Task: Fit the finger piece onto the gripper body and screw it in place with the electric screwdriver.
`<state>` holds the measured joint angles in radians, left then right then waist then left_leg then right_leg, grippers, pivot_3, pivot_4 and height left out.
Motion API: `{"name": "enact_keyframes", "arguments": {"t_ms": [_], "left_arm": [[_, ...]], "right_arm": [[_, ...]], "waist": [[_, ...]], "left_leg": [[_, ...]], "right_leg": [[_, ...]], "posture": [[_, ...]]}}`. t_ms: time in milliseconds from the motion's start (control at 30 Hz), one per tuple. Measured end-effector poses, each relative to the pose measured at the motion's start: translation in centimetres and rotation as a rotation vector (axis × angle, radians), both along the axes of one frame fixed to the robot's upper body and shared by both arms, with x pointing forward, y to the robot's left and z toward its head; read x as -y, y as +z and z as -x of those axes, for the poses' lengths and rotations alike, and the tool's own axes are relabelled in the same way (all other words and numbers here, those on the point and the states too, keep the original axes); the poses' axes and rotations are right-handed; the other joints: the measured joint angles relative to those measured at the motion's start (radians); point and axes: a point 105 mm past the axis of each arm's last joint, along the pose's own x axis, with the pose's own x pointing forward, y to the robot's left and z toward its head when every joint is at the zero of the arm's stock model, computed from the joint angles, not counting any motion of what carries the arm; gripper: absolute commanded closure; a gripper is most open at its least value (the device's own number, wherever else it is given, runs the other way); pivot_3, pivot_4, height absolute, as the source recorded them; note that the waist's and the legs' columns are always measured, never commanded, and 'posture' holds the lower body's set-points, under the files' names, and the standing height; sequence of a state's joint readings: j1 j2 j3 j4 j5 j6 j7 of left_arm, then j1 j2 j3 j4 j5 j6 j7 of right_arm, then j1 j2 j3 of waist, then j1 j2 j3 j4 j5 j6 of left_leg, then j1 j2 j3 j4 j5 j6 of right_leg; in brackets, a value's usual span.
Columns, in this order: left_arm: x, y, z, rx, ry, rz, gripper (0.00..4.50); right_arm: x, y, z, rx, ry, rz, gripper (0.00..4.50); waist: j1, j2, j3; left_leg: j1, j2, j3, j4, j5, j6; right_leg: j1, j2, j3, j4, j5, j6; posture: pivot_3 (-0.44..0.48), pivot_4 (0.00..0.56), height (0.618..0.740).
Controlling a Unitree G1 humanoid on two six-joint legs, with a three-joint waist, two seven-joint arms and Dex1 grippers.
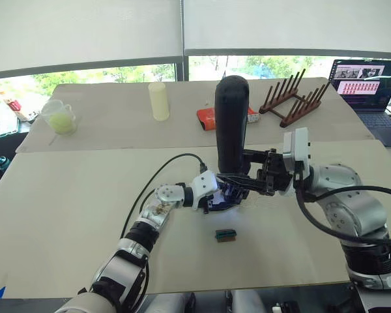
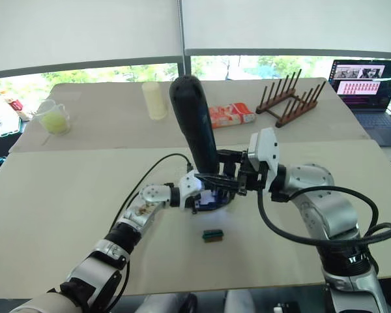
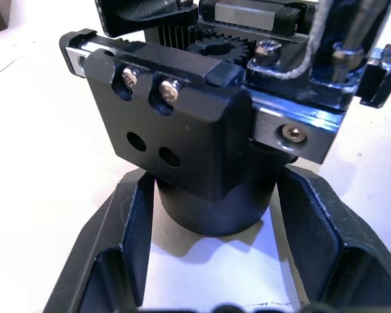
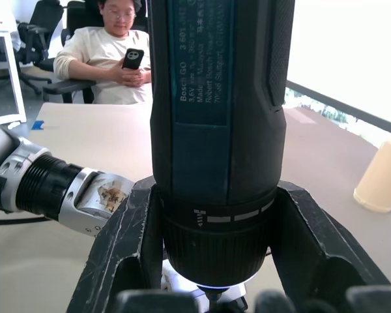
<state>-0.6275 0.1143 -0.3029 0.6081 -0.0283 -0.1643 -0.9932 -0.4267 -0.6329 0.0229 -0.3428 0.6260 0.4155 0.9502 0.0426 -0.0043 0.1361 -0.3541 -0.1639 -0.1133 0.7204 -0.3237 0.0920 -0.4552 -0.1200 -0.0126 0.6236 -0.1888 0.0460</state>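
Observation:
The electric screwdriver (image 1: 231, 120), a thick black cylinder, stands upright at the table's middle with its bit pointing down. My right gripper (image 1: 249, 177) is shut on its lower collar, and the fingers (image 4: 127, 235) clamp both sides of it. Right under the bit is the gripper body (image 3: 208, 202), small and black with a round base. My left gripper (image 1: 223, 195) is shut on that base from the left. A black block (image 3: 173, 124) with two screw heads and two empty holes sits on the body's top; I cannot tell if it is the finger piece.
A small green block (image 1: 226, 235) lies on the table just in front of the grippers. At the back stand a wooden rack (image 1: 293, 98), an orange box (image 1: 207, 119), a pale yellow cylinder (image 1: 159, 101), a clear cup (image 1: 60, 117) and a laptop (image 1: 368, 88). A seated person (image 4: 111, 52) holds a phone.

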Motion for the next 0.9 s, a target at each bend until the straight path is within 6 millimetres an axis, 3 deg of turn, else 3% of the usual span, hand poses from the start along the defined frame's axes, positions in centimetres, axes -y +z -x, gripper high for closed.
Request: {"name": "enact_keyframes", "arguments": {"t_ms": [233,900], "left_arm": [[-0.04,-0.09,-0.05,-0.004,0.002,-0.002,2.18],[-0.07,-0.23,-0.08,-0.01,0.004,-0.004,2.18]], "right_arm": [[0.22,0.05,-0.83,-0.045,-0.03,-0.021,2.6],[0.36,-0.1,0.0,0.009,-0.018,-0.02,2.6]], "waist": [[0.0,0.0,-0.001],[0.0,-0.003,-0.005]], "left_leg": [[0.0,0.0,0.0,0.0,0.0,0.0],[0.0,0.0,0.0,0.0,0.0,0.0]], "right_leg": [[0.0,0.0,0.0,0.0,0.0,0.0],[0.0,0.0,0.0,0.0,0.0,0.0]], "posture": [[0.0,0.15,0.74],[0.0,0.15,0.74]]}}
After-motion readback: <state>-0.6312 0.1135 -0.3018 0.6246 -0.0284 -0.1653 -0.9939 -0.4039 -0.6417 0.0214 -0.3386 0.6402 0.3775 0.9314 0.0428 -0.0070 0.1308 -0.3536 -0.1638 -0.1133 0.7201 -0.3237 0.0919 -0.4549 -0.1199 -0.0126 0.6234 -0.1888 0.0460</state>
